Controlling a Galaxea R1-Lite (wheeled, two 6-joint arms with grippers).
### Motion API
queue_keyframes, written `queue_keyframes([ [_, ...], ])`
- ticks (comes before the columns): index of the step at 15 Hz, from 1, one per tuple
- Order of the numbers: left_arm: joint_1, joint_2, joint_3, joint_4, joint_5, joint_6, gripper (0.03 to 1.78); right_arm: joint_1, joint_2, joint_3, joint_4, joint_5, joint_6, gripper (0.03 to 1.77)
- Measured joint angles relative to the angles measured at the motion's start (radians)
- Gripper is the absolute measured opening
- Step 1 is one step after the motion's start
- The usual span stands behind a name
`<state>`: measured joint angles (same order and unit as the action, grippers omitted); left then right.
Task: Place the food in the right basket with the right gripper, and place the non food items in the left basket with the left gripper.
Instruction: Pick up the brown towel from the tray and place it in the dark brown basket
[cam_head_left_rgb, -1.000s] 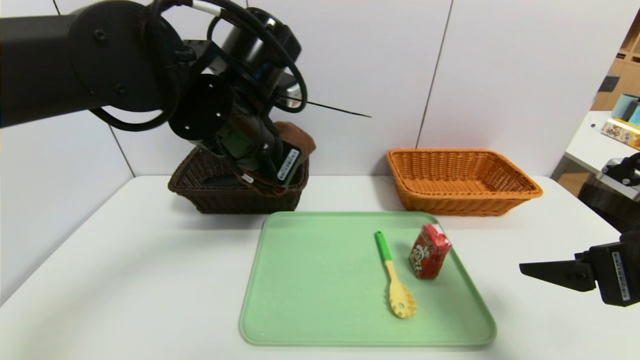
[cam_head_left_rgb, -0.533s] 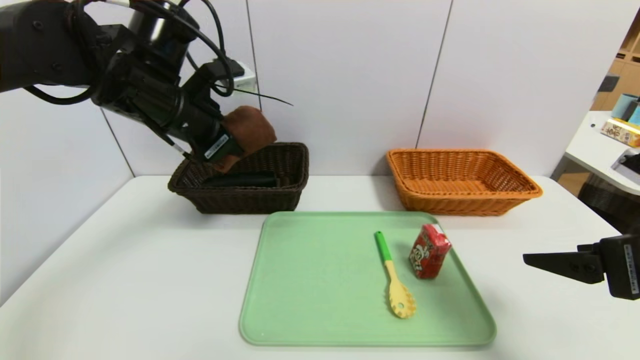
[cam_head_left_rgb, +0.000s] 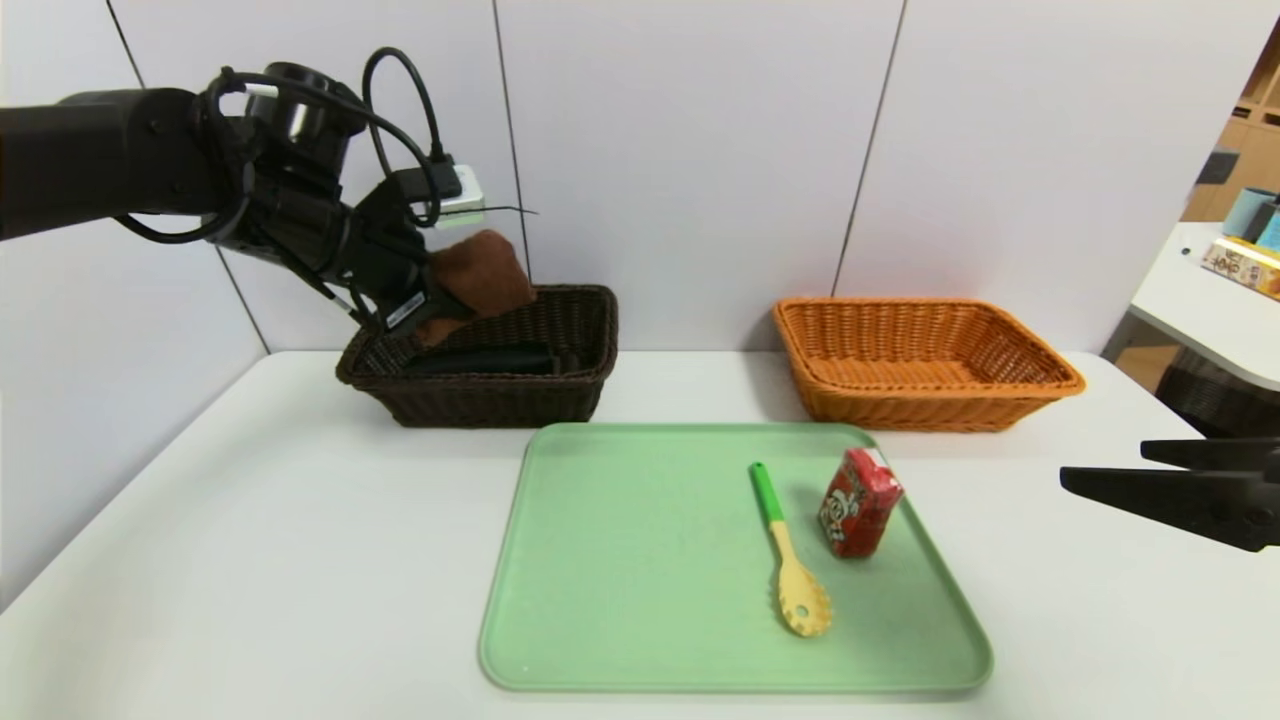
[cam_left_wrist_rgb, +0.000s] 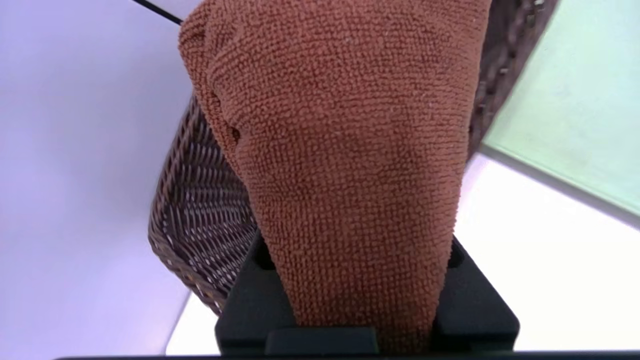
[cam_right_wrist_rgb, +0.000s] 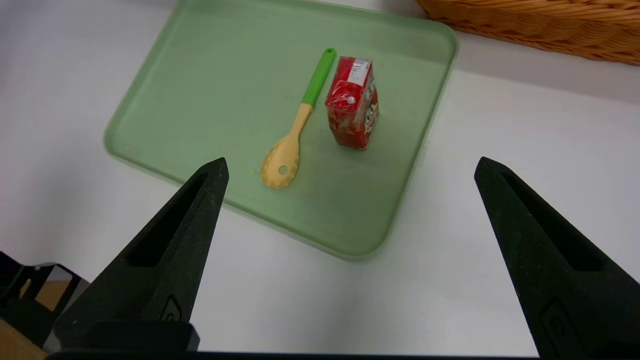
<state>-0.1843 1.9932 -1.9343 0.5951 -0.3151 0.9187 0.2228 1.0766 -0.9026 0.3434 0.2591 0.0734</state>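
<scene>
Over dark L basket (cam_head_left_rgb: 480, 385), head view: L gripper (cam_head_left_rgb: 440, 305) pinches brown cloth (cam_head_left_rgb: 482, 275), part of it hanging down inside the rim; black item (cam_head_left_rgb: 480, 360) lies in same basket. Orange R basket (cam_head_left_rgb: 925, 390) stands behind green tray (cam_head_left_rgb: 640, 560), well apart from dark one. On tray: green-handled spoon (cam_head_left_rgb: 790, 560) + red carton (cam_head_left_rgb: 860, 503), upright, just beside it. R gripper at far R, off tray.

L wrist view: cloth clamped btwn both fingers (cam_left_wrist_rgb: 475, 300), basket behind.

R wrist view: R gripper (cam_right_wrist_rgb: 351, 167) spread wide, nothing btwn tips; spoon & carton on tray beyond.
</scene>
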Motion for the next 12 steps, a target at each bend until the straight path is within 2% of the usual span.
queue_keyframes([
  [6, 0.004, 0.135, -0.003, -0.197, -0.003, 0.023, 0.53, 0.004, -0.021, 0.015, 0.003, 0.003, -0.002, 1.7],
  [10, 0.004, 0.197, -0.006, -0.231, -0.002, 0.022, 0.53, 0.004, -0.026, 0.029, 0.001, 0.001, -0.003, 1.7],
  [12, 0.008, 0.214, -0.012, -0.237, -0.003, 0.018, 0.8, 0.004, -0.027, 0.032, 0.001, 0.001, -0.003, 1.7],
])
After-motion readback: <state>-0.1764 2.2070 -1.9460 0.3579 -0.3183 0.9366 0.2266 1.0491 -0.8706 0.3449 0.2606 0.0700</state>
